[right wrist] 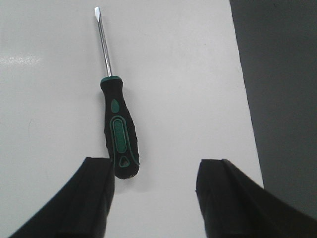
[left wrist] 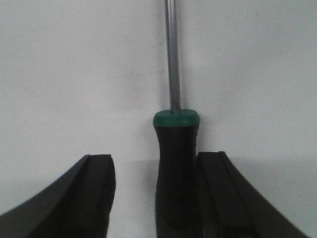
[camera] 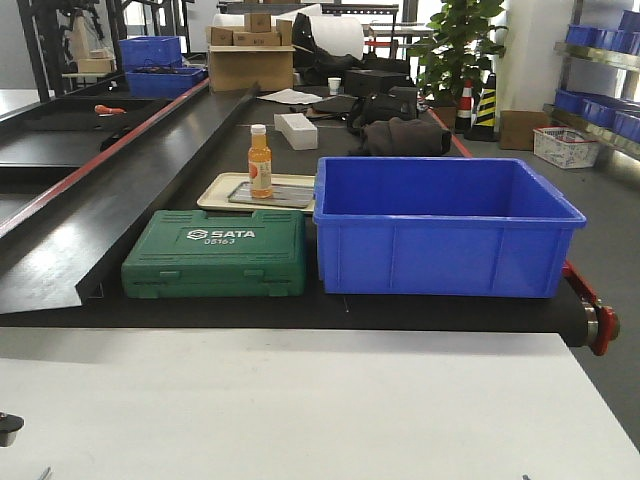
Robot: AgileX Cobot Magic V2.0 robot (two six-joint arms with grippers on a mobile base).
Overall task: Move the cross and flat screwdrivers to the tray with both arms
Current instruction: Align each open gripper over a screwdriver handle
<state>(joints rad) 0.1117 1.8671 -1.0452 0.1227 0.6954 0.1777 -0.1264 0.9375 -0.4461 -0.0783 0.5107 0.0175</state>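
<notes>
In the left wrist view a screwdriver (left wrist: 176, 148) with a black handle and green collar lies on the white table, its shaft running up out of frame and its tip out of view. My left gripper (left wrist: 157, 157) is open around the handle. The handle rests against the right finger (left wrist: 223, 193), with a gap to the left one. In the right wrist view the flat screwdriver (right wrist: 119, 129) lies on the table, tip pointing away. My right gripper (right wrist: 156, 162) is open and empty, and the handle's butt is beside its left finger (right wrist: 94, 193). The grey metal tray is out of view.
In the front view a blue crate (camera: 445, 225), a green SATA case (camera: 215, 255) and a beige tray (camera: 225, 190) with an orange bottle (camera: 260, 160) stand on the black conveyor beyond the white table (camera: 300, 400). The table's right edge (right wrist: 245, 99) is near the right gripper.
</notes>
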